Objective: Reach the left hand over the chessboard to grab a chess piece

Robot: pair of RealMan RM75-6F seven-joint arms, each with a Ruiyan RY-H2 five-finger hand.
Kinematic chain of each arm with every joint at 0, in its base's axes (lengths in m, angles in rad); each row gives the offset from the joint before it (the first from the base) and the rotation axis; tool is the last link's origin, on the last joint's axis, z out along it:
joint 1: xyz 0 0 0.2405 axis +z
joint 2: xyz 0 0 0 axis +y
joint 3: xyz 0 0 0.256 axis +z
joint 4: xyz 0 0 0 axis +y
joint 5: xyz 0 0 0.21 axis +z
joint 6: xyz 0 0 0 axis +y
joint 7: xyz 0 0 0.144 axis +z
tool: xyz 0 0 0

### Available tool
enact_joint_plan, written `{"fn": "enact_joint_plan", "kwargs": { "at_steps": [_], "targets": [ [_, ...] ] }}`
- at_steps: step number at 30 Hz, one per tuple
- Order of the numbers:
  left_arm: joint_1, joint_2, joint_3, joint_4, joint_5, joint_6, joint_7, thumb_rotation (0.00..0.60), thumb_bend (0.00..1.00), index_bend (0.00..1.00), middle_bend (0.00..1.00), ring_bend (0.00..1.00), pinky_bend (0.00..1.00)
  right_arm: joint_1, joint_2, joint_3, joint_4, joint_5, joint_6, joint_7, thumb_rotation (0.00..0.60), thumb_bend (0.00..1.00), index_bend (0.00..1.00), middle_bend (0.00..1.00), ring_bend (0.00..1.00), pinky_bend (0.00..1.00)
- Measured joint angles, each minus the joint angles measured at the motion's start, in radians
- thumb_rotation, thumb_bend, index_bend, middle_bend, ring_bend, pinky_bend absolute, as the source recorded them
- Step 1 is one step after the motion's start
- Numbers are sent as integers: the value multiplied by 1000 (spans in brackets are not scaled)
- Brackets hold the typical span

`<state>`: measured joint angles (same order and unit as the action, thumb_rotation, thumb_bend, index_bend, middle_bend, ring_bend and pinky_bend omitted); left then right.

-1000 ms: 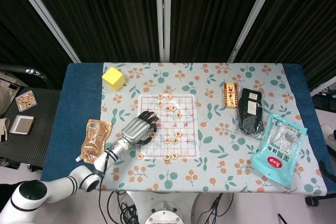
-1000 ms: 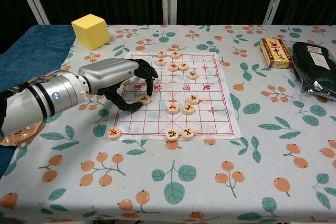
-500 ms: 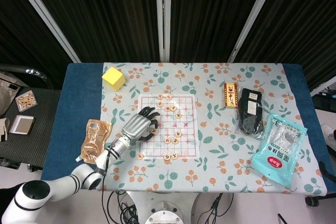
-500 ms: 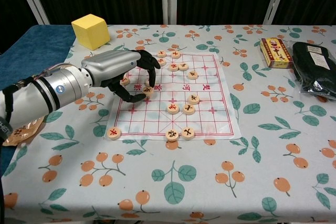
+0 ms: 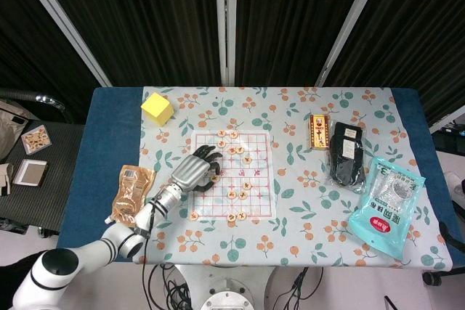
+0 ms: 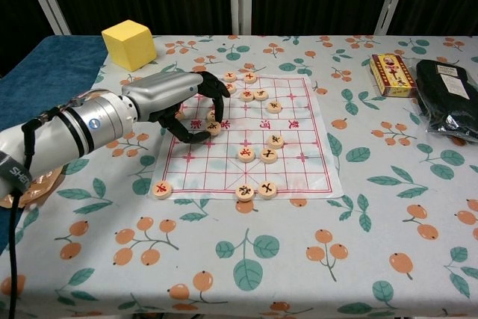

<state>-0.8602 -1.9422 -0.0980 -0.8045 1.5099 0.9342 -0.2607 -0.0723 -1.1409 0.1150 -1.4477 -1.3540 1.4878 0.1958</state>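
Observation:
The paper chessboard (image 6: 299, 162) lies mid-table with several round wooden pieces on it. My left hand (image 6: 179, 102) reaches over the board's left part, its dark fingers curled downward. A chess piece (image 6: 214, 126) sits between the thumb and a fingertip, and the hand pinches it. In the head view the hand (image 5: 192, 172) covers the board's (image 5: 258, 179) left edge, with the piece (image 5: 215, 178) at its fingertips. Other pieces lie at the far side (image 6: 246, 95), in the middle (image 6: 268, 155) and at the near edge (image 6: 256, 190). My right hand is in neither view.
A yellow cube (image 6: 129, 44) stands at the back left. A brown snack packet (image 5: 131, 194) lies under my left forearm. To the right are a red and yellow box (image 6: 391, 74), a black bundle (image 6: 448, 98) and a light blue bag (image 5: 385, 205).
The left hand has moved further over the board, away from me and slightly right. The piece at its fingertips has travelled with it from a nearer square.

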Motion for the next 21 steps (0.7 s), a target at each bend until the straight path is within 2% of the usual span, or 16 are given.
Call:
{"fn": "enact_joint_plan", "kwargs": {
  "at_steps": [10, 15, 21],
  "targets": [
    [-9, -19, 7, 37, 6, 7, -43, 600, 352, 447, 144, 0, 63, 0, 2, 2, 12, 0, 1, 19, 600, 232, 0, 0, 0, 0],
    [-6, -17, 16, 46, 15, 22, -63, 600, 352, 378, 144, 0, 62, 1, 0, 0, 16, -7, 2, 22, 600, 232, 0, 0, 0, 0],
    [2, -12, 20, 47, 12, 26, -62, 600, 351, 342, 138, 0, 61, -1, -2, -2, 20, -9, 5, 27, 600, 233, 0, 0, 0, 0]
  ]
}}
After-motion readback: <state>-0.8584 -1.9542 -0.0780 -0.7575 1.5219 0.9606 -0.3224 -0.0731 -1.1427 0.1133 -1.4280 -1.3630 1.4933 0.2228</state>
